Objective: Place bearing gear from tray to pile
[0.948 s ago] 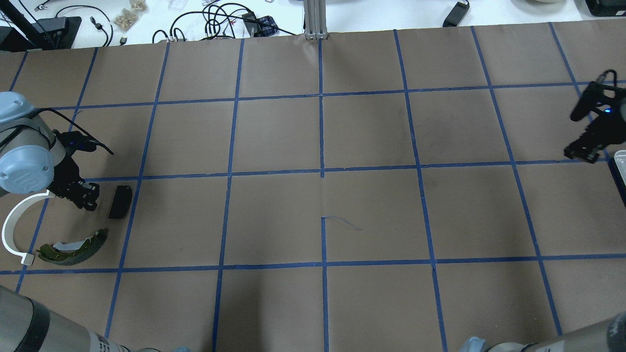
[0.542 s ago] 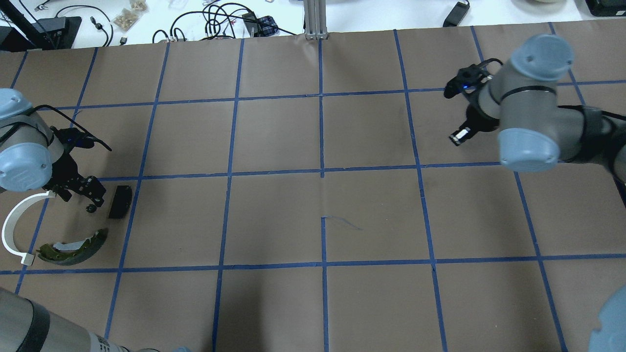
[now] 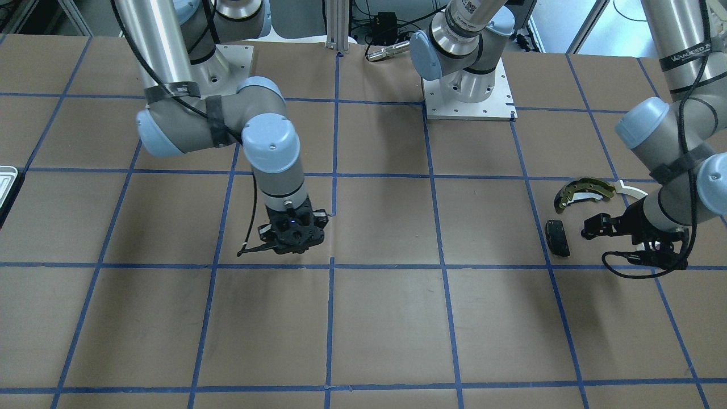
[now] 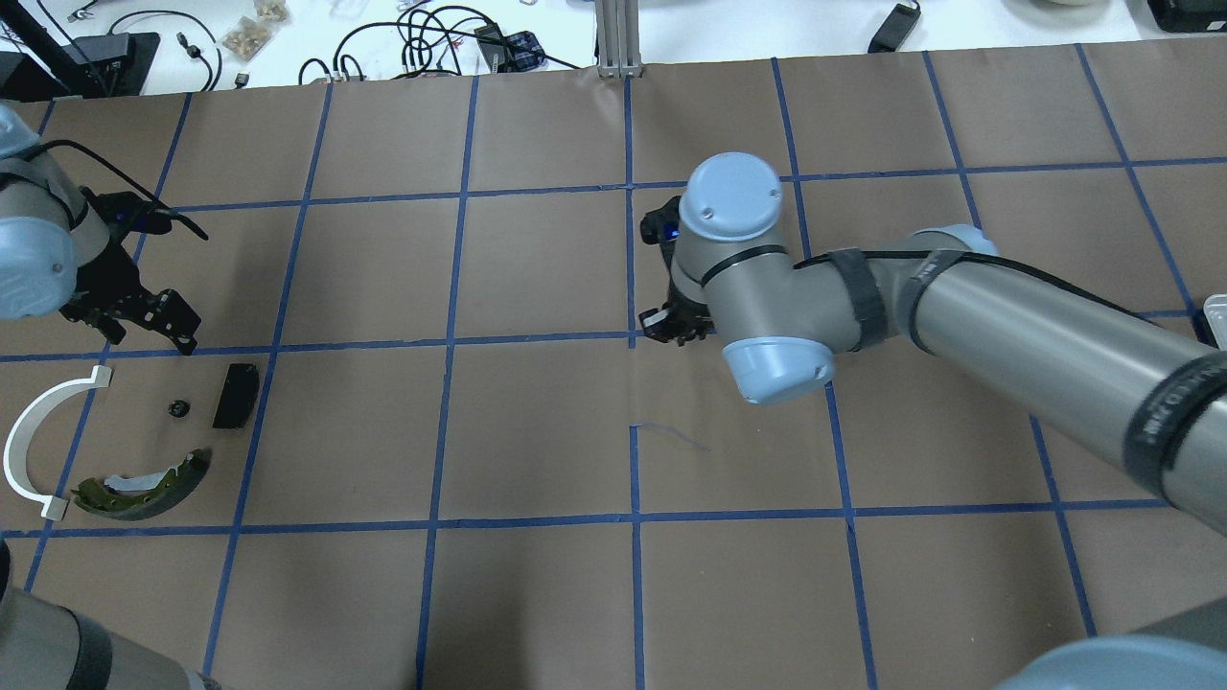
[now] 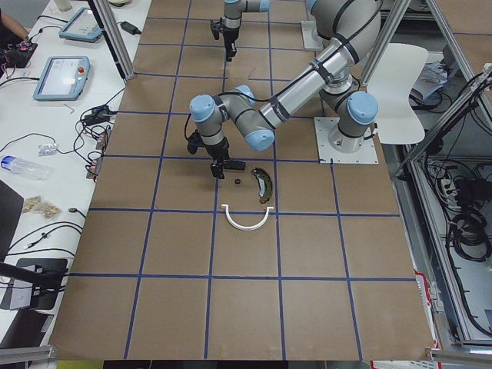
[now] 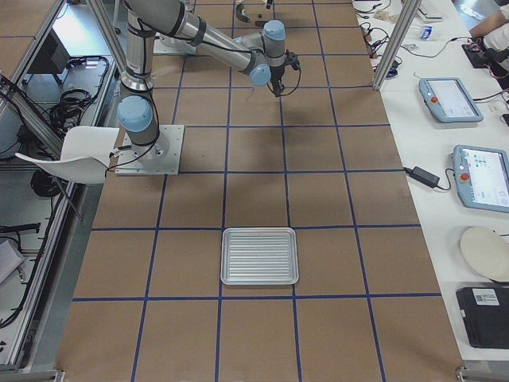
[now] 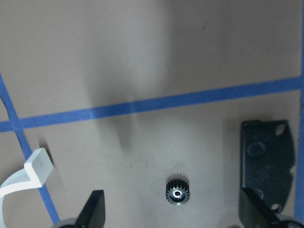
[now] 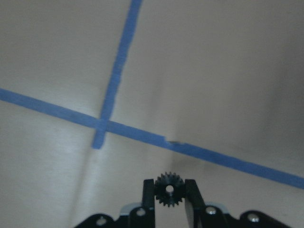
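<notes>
In the front-facing view, my right pincer (image 3: 292, 243) hangs over the middle of the table; its grip does not show from this angle. The pile lies well off to this view's right: an olive brake shoe (image 3: 585, 190), a black pad (image 3: 558, 237) and a white arc (image 3: 627, 187). My left pincer (image 3: 595, 230) is just beside it. The lettering on the upright arm segment at top right is too small to read surely.

From overhead, the pile sits at the left edge and the right pincer at centre, so I judge the carry runs leftward across several squares. My left arm is much the nearer to the pile. A second gear (image 4: 177, 409) lies just beside the black pad. The tray (image 4: 1215, 311) peeps in at the right edge.

The left-end view agrees: the second gear lies between my left pincer and the brake shoe.

From the right end, the ridged tray lies near the camera, well apart from my right pincer.

My left wrist view shows the fingers (image 7: 95, 209) spread wide, gripping nothing. The second gear lies flat below them, bore up.

My right wrist view shows the bearing gear (image 8: 169, 189) pinched across its teeth, its bore facing the camera. It carries no readable marking.
</notes>
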You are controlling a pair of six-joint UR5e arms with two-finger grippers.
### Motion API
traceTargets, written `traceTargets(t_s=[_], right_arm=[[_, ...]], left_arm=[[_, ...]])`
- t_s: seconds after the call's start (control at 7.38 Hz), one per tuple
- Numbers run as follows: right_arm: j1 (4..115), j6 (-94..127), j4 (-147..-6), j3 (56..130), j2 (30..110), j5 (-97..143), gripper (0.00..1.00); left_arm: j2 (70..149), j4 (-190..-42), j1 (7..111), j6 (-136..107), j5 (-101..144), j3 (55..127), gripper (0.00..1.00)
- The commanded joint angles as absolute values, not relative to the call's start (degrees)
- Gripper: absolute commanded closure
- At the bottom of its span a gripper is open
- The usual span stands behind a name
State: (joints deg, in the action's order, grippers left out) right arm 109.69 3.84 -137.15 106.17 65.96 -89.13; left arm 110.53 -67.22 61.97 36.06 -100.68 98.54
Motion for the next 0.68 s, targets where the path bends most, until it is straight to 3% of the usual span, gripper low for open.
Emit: traceTargets(t_s=[0.0, 0.14, 0.27, 0.41, 0.54], right_arm=[[117.93, 14.64, -137.02, 100.65, 61.01, -89.30, 0.99], [118.30, 15.81, -136.93, 100.46, 59.87, -88.25, 0.96], [118.30, 15.99, -136.76, 100.89, 59.77, -86.76, 0.35], [117.60, 16.00, -136.24, 100.90, 60.20, -86.49, 0.02], [116.29, 16.00, -133.97, 100.03, 61.60, -86.57, 0.00]], left_arm=[[109.52, -80.80, 68.09, 27.47, -98.72, 88.20, 0.00], [108.73, -82.08, 70.12, 25.33, -96.61, 87.20, 0.00], [108.46, -82.09, 71.88, 24.44, -96.24, 87.27, 0.00], [108.11, -82.18, 74.07, 21.74, -96.15, 87.28, 0.00], [107.58, -82.18, 77.14, 18.84, -95.54, 87.19, 0.00]])
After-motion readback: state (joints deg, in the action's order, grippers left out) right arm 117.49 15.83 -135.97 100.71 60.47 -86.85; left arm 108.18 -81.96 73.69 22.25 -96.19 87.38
